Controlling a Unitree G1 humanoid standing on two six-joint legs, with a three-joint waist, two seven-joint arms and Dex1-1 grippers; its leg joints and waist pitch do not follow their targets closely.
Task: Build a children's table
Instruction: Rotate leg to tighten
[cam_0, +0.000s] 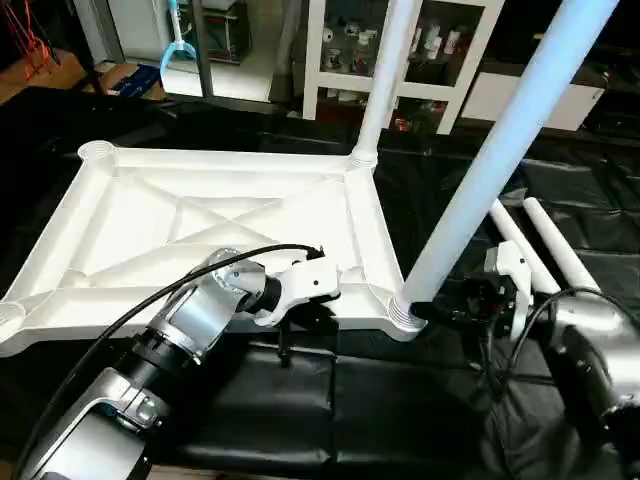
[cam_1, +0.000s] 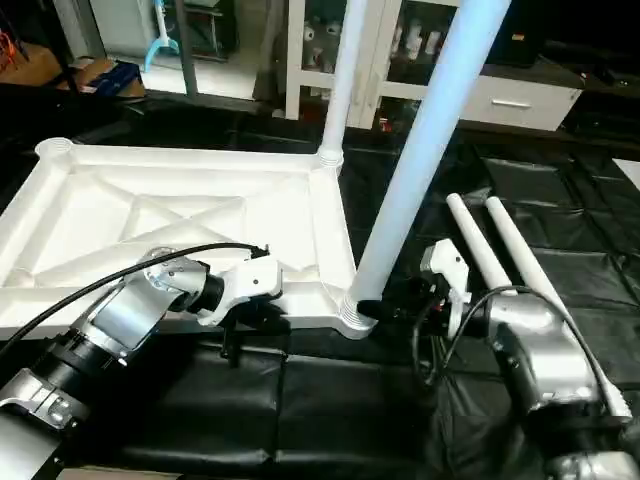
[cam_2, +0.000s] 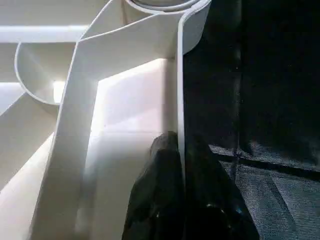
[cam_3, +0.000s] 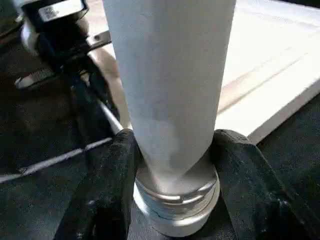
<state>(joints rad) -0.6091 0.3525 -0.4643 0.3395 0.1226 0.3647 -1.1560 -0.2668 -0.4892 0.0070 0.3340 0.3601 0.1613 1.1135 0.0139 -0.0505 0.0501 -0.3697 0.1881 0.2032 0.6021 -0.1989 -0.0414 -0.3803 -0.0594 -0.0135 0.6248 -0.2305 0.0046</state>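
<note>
The children's table lies as parts: its white tabletop (cam_0: 372, 235) rests upside down on the black cover, X-ribs facing up. One white leg (cam_0: 385, 70) stands in the far right corner socket. A second leg (cam_0: 500, 140) rises tilted from the near right socket (cam_0: 405, 313). My right gripper (cam_3: 175, 142) grips that leg's base just above the socket, one black finger (cam_3: 105, 190) pressed on each side. My left gripper (cam_2: 181, 190) is shut on the tabletop's near rim (cam_2: 179, 100), left of that socket. Two loose legs (cam_0: 545, 250) lie side by side on the cover to the right.
The black-covered work surface (cam_0: 300, 420) extends around the tabletop. A white shelf unit (cam_0: 440, 60) with small items stands behind, a white drawer unit (cam_0: 530, 100) beside it. A black cable (cam_0: 170, 290) arcs over my left forearm. A blue tool (cam_0: 175, 45) hangs at the back left.
</note>
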